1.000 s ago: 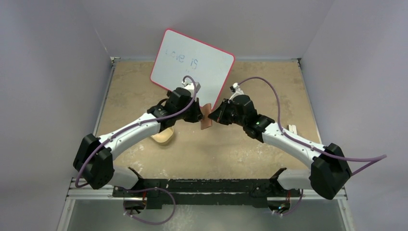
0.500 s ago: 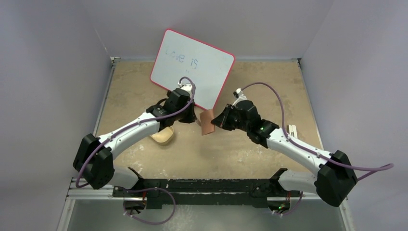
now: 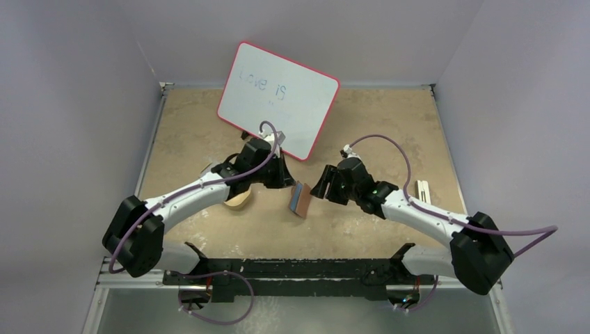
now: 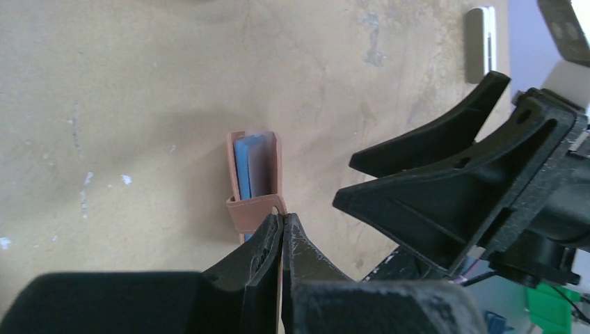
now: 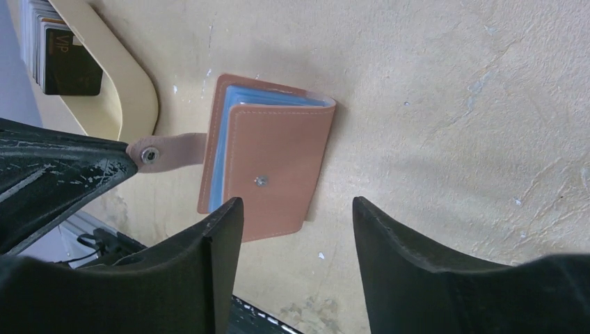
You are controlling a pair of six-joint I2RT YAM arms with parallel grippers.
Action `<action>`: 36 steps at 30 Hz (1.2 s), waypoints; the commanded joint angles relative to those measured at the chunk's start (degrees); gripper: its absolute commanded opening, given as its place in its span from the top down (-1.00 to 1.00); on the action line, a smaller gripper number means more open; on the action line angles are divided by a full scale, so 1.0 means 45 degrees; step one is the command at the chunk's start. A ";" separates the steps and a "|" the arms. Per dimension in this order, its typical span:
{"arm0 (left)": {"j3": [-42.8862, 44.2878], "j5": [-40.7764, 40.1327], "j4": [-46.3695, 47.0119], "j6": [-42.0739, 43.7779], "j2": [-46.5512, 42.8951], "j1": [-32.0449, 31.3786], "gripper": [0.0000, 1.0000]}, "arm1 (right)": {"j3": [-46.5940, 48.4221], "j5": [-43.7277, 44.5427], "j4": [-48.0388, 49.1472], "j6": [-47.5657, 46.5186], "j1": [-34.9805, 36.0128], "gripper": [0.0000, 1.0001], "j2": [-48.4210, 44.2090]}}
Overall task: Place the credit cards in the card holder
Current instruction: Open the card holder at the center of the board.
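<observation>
Top external view: the wallet (image 3: 300,200) hangs tilted near the middle of the table (image 3: 389,125), between the two grippers and nearer the front edge than the back. The left gripper (image 3: 285,182) has its fingers closed on the wallet's strap (image 5: 174,149). The right gripper (image 3: 321,186) stands just beside the wallet with its fingers spread apart and nothing between them.

From the right wrist, the wallet (image 5: 268,156) is a small brown rectangle with pale stitching round the edge and a little metal stud in the middle of its cover. It is folded but not fastened, and blue inner leaves show along the gap. The strap sticks out to one side with a round snap at its end, pinched at the tip of the left gripper's finger (image 5: 62,174). The right gripper (image 5: 296,202) frames the wallet, one finger overlapping its corner (touching or just in front, I cannot tell).

From the left wrist, the wallet (image 4: 254,181) is seen edge-on below the shut left gripper (image 4: 283,223). Whether its lower edge rests on the table is unclear.

A stack of cards (image 5: 52,49) sits in the tan tray (image 5: 132,83), the front one dark. A red-rimmed whiteboard (image 3: 278,97) leans at the back.
</observation>
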 commanded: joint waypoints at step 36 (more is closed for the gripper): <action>0.0017 -0.2623 -0.1629 0.0257 0.0266 0.0031 1.00 | -0.0416 0.1259 -0.1045 0.0209 0.0055 0.53 0.1731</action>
